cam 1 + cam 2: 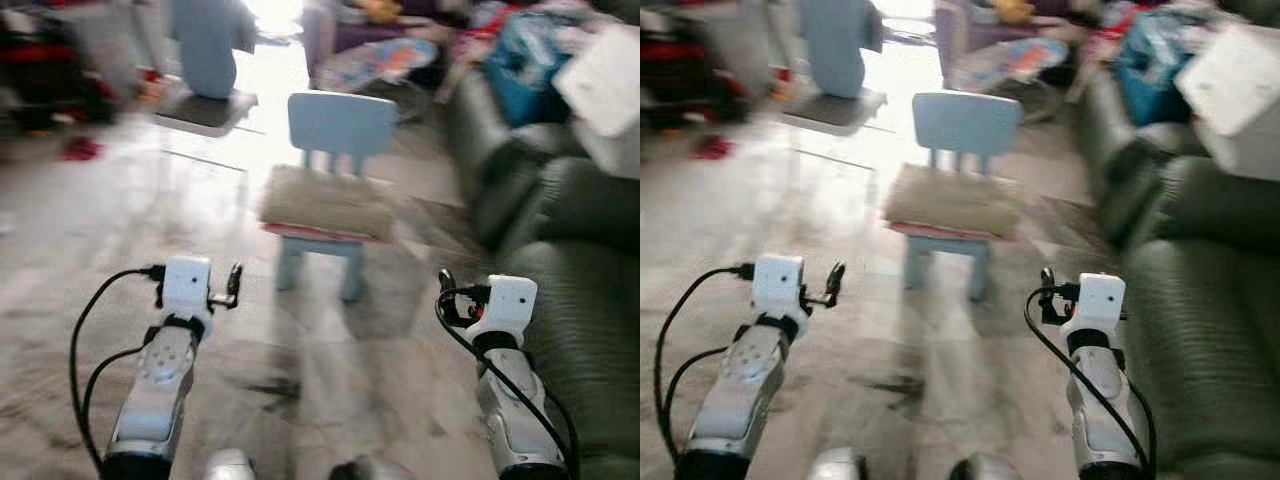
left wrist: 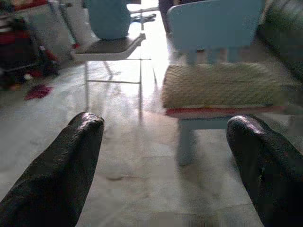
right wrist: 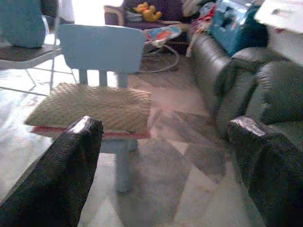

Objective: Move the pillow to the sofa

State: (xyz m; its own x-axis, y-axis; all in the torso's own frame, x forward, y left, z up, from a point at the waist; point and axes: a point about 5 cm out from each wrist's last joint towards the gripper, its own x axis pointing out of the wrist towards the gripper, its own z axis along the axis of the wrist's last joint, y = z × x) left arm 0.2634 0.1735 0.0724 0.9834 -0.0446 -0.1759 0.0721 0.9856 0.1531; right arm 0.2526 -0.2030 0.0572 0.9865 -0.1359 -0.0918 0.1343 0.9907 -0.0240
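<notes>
A beige woven pillow point(image 1: 328, 200) lies flat on the seat of a small light-blue child's chair point(image 1: 342, 122) in the middle of the room, ahead of me. The dark green sofa point(image 1: 580, 300) runs along the right side. My left gripper point(image 1: 235, 284) is held up short of the chair, to its left, open with nothing between its fingers point(image 2: 61, 175). My right gripper point(image 1: 446, 292) is raised to the chair's right, beside the sofa, open and empty too; its fingers point(image 3: 57, 175) frame the pillow point(image 3: 90, 108) and the sofa point(image 3: 246, 80).
A grey folding chair with a blue cushion point(image 1: 208, 60) stands at the back left. A baby bouncer point(image 1: 385, 62) and toys sit behind the child's chair. A blue bag point(image 1: 525, 65) and a white box point(image 1: 605, 80) rest on the sofa's far end. Bare tiled floor point(image 1: 300, 370) lies before me.
</notes>
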